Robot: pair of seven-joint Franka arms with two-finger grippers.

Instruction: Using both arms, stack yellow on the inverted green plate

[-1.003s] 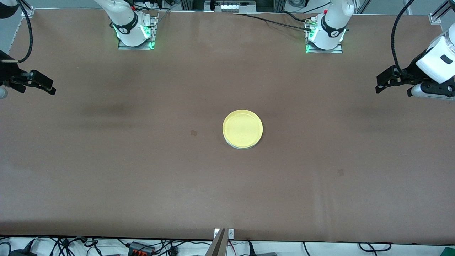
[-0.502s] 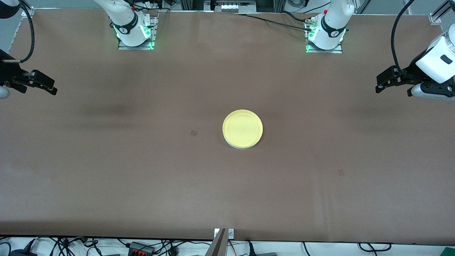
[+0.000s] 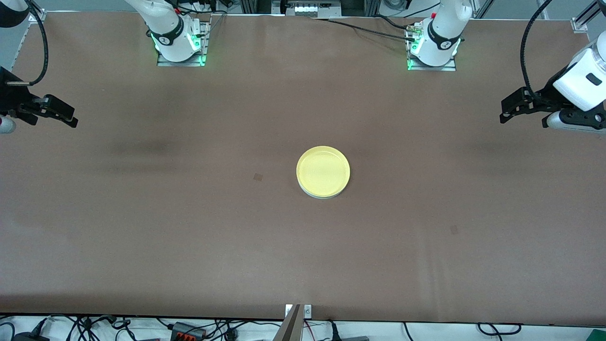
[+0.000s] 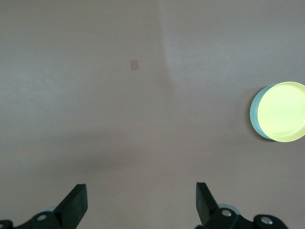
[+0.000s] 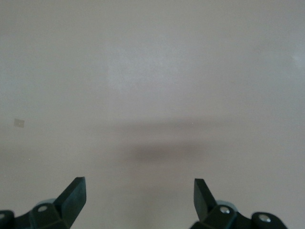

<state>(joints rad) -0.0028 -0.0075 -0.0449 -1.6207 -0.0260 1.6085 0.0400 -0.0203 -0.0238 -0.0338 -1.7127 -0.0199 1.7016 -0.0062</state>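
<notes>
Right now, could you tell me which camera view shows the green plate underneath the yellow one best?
The left wrist view: the green plate shows as a clear crescent sticking out from under the yellow plate. The front view shows only a thin pale sliver of it at the yellow plate's nearer edge. The right wrist view shows neither plate.

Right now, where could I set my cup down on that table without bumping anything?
Only the yellow plate, stacked on the green plate, takes up the table's middle. The strip between the stack and the front camera is bare, as is the stretch up to the arm bases. Keep away from the ends: the open left gripper and the open right gripper hang over those.
</notes>
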